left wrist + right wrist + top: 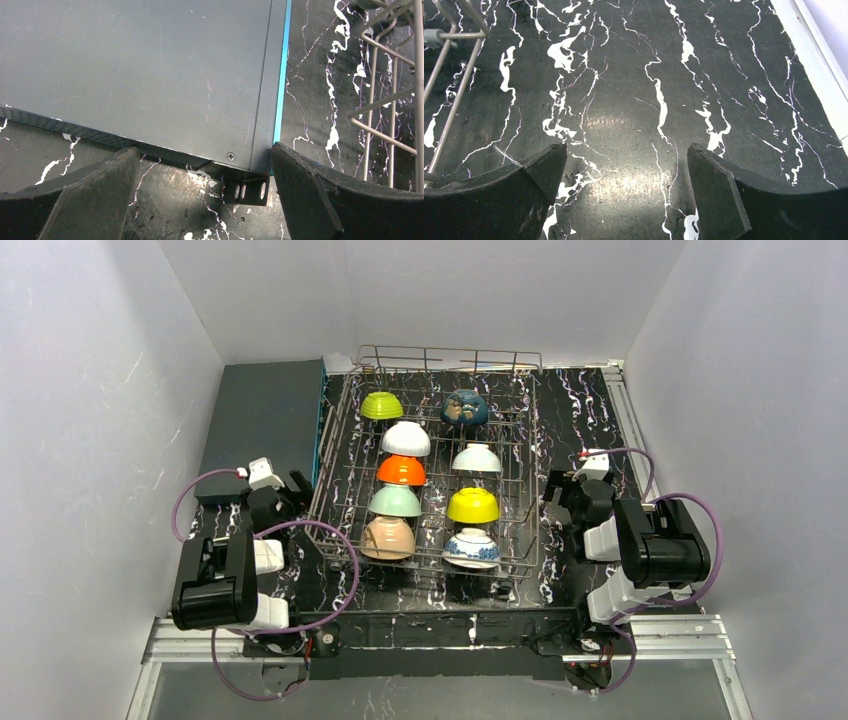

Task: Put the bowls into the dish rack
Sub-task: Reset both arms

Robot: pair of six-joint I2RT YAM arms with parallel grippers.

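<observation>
The dish rack (330, 502) stands in the middle of the black marbled table (585, 405), and nine bowls sit dome-up inside it in two rows running from near to far. In the left row, from the back: a lime green bowl (381, 405), a white bowl (405, 438), an orange bowl (401, 470), a mint green bowl (395, 501) and a peach-tan bowl (388, 537). In the right row: a dark blue bowl (464, 408), a second white bowl (477, 457), a yellow bowl (473, 505) and a blue-and-white patterned bowl (471, 547).

The left arm is folded at its elbow close to its base, forearm reaching forward. The left gripper (293, 487) (204, 149) hangs low just beside the rack's left wall, aimed at the near right corner of the dark grey slab (130, 65), where a teal edge strip (281, 75) and a small black bracket (247, 191) show. Its jaws are spread wide with nothing between them.

The right arm is folded the same way on the far side. The right gripper (553, 492) (626, 147) sits low just right of the rack, pointing at bare table, jaws likewise wide apart and empty. Rack wires cross the left edge of its wrist view
</observation>
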